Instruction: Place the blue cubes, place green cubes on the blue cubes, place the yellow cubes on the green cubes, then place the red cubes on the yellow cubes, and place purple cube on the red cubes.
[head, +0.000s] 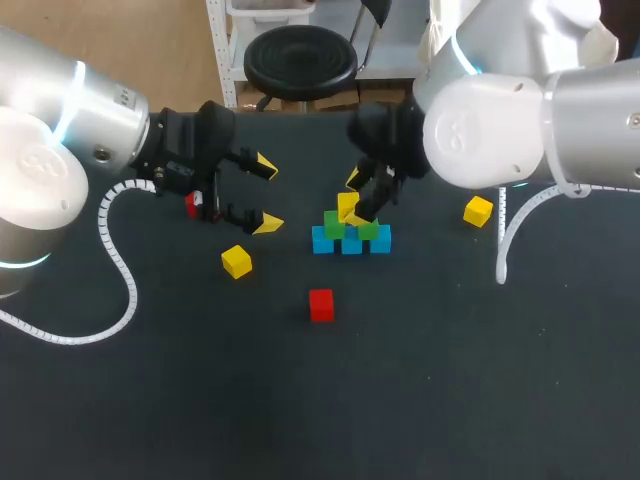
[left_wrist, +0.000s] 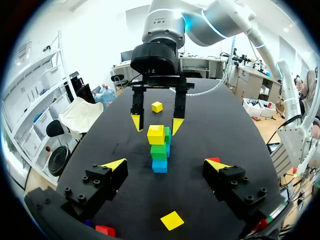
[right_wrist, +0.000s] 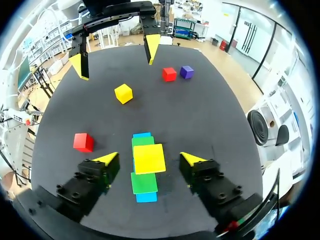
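Three blue cubes (head: 351, 243) stand in a row mid-table. Two green cubes (head: 368, 230) rest on them, and a yellow cube (head: 347, 205) sits on the green ones. My right gripper (head: 354, 200) straddles that yellow cube (right_wrist: 149, 158), open, with a gap on each side. My left gripper (head: 266, 195) is open and empty, left of the stack (left_wrist: 159, 150). A loose yellow cube (head: 237, 261), a red cube (head: 321, 304) and another yellow cube (head: 478, 211) lie on the table. Behind the left gripper are a red cube (right_wrist: 169, 74) and the purple cube (right_wrist: 186, 72).
The black table (head: 420, 380) has open room along its front. The left arm's white cable (head: 115, 255) loops over the table's left side, and the right arm's cable (head: 510, 240) hangs at the right.
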